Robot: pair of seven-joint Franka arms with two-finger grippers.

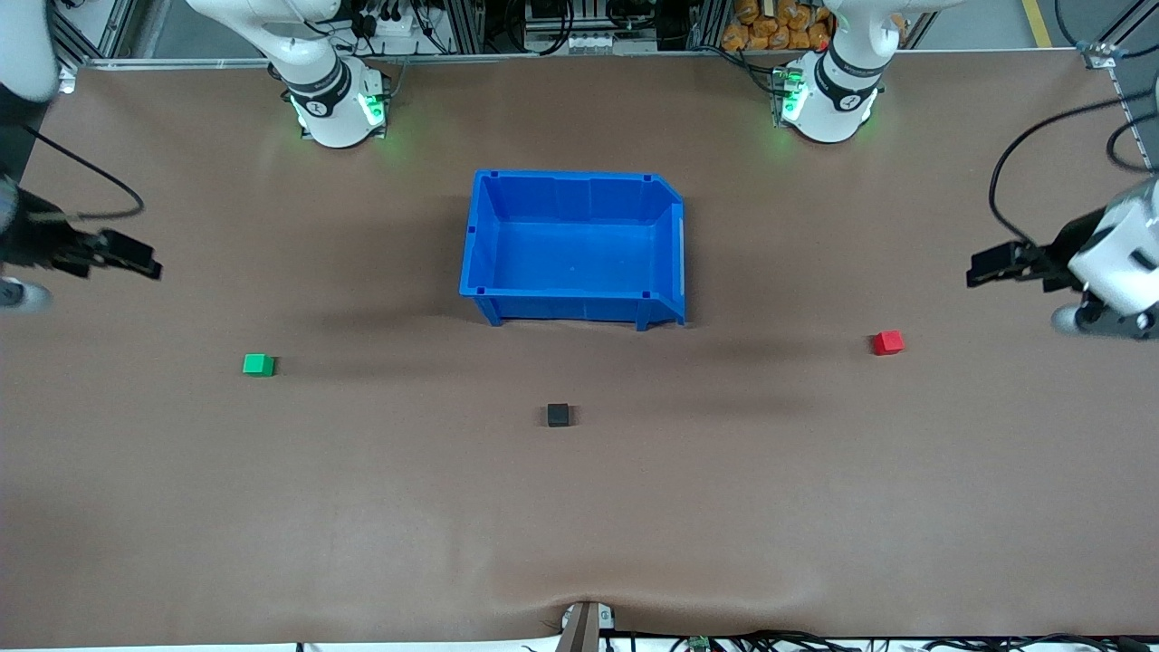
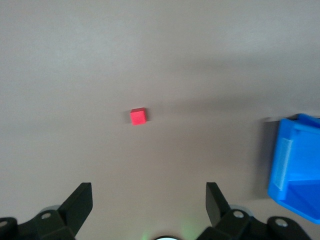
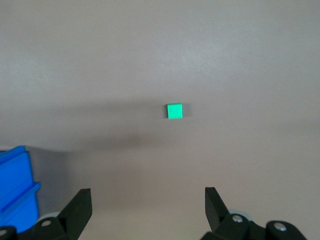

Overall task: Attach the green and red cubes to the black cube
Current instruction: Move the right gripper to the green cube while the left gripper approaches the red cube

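While both arms hang raised at the two ends of the table, nothing is gripped. The left gripper (image 1: 978,272) sits in the air over bare table at the left arm's end, jaws spread wide and empty; its wrist view shows both fingers (image 2: 80,202) well apart with only table between them. The right gripper (image 1: 149,264) hangs over bare table at the right arm's end, jaws likewise wide open, holding nothing; its fingers (image 3: 80,205) frame open table in the right wrist view.

Red cube (image 1: 888,342): lies flat on the brown table (image 1: 579,525) toward the left arm's end, nearer to the front camera than the left gripper's spot, touching nothing. Left wrist view shows it (image 2: 138,116) alone on the surface, well clear of the fingers.

Green cube (image 1: 259,365): lies flat on the table toward the right arm's end, apart from everything. Right wrist view shows it (image 3: 174,111) square-on, well clear of the fingers.

Black cube (image 1: 559,415): rests on the table between the two coloured cubes, nearer to the front camera than either, well apart from both. None of the three cubes touch.

Blue bin (image 1: 574,246): stands upright mid-table, farther from the front camera than the black cube, with nothing seen inside. One corner of it shows in each wrist view (image 2: 297,165) (image 3: 17,185).
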